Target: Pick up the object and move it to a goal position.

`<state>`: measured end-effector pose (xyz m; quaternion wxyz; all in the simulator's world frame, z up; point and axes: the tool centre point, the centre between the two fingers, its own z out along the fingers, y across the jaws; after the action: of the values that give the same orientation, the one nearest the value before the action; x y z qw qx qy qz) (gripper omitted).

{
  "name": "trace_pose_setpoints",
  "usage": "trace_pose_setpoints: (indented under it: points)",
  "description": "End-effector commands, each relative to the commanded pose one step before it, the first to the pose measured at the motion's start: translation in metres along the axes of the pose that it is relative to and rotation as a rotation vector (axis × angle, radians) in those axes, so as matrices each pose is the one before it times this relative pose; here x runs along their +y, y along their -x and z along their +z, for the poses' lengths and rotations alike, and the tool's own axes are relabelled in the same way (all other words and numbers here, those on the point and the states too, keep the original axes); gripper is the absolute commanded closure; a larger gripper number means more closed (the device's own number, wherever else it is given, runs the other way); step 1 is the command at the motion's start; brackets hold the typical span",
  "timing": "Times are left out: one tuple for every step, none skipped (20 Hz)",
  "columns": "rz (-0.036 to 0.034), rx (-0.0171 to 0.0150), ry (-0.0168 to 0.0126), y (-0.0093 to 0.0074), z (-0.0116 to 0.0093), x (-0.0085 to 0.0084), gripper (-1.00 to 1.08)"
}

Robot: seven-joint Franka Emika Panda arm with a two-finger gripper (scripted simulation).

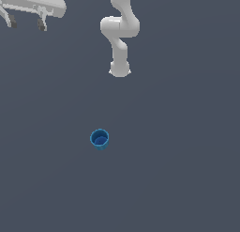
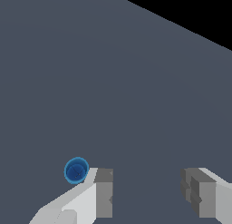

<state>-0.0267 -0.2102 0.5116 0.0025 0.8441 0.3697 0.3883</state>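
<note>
The blue cup [image 1: 99,139] stands upright on the plain grey floor [image 1: 178,170], its mouth facing up so that the thick rim and darker hollow inside are visible. In the exterior view it sits alone near the middle of the floor, a little toward that view's left, well apart from the white Panda arm [image 1: 120,34], whose base and bent links show at the top centre. No edge of the floor appears in this view.

The exterior view also catches a white part with dark tips [image 1: 28,8] in its top left corner, cut off by the frame; what it is cannot be told for certain.

The wrist view gives what the exterior view does not: the gripper [image 2: 147,187], its two grey-tipped fingers [image 2: 104,191] spread wide with only bare floor between them, holding nothing. The cup [image 2: 76,170] lies outside that gap, just beside the outer side of one finger, and looks apart from it. This view also shows the floor's far edge against black.

No writing, label or brand mark can be read on anything.
</note>
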Motion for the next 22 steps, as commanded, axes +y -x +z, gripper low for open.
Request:
trace_pose_setpoints:
  points:
    - [-0.01936,0.03392,-0.0268,0.01639,0.01187,0.00332,-0.2]
    - [-0.00677,0.0122,-0.01205,0.00706,0.00587,0.0007,-0.2]
    - [-0.00664,0.01193,-0.01254,0.00725,0.00643,0.00037,-0.2]
    - [-0.00652,0.01167,-0.01305,0.00743,0.00698,0.00004,-0.2]
    - [-0.00641,0.0114,-0.01354,0.0076,0.00752,-0.0003,-0.2]
    - [-0.00631,0.01114,-0.01404,0.00776,0.00806,-0.00065,-0.2]
    - [-0.00622,0.01087,-0.01453,0.00791,0.00859,-0.001,-0.2]
    - [-0.00614,0.01061,-0.01503,0.00805,0.00911,-0.00136,-0.2]
    - [-0.00608,0.01036,-0.01554,0.00818,0.00963,-0.00173,-0.2]
    - [-0.00602,0.0101,-0.01604,0.00829,0.01013,-0.00211,-0.2]
    - [-0.00597,0.00986,-0.01655,0.00839,0.01063,-0.00248,-0.2]
    - [-0.00593,0.00961,-0.01705,0.00848,0.01111,-0.00286,-0.2]
    - [-0.0059,0.00937,-0.01755,0.00856,0.01158,-0.00325,-0.2]
    - [-0.00588,0.00913,-0.01805,0.00863,0.01204,-0.00363,-0.2]
    - [-0.00588,0.00891,-0.01857,0.00868,0.01249,-0.00403,-0.2]
    - [-0.00587,0.00868,-0.01906,0.00873,0.01292,-0.00441,-0.2]
    - [-0.00588,0.00846,-0.01957,0.00875,0.01334,-0.00481,-0.2]
    - [-0.00589,0.00825,-0.02007,0.00877,0.01374,-0.0052,-0.2]
    - [-0.00588,0.00799,-0.02043,0.00873,0.01404,-0.00555,-0.2]
    - [-0.00568,0.00749,-0.0201,0.00838,0.01385,-0.00569,-0.2]
    - [-0.00543,0.00694,-0.0195,0.00795,0.01345,-0.00573,-0.2]
    - [-0.00516,0.00641,-0.01878,0.00748,0.01296,-0.00569,-0.2]
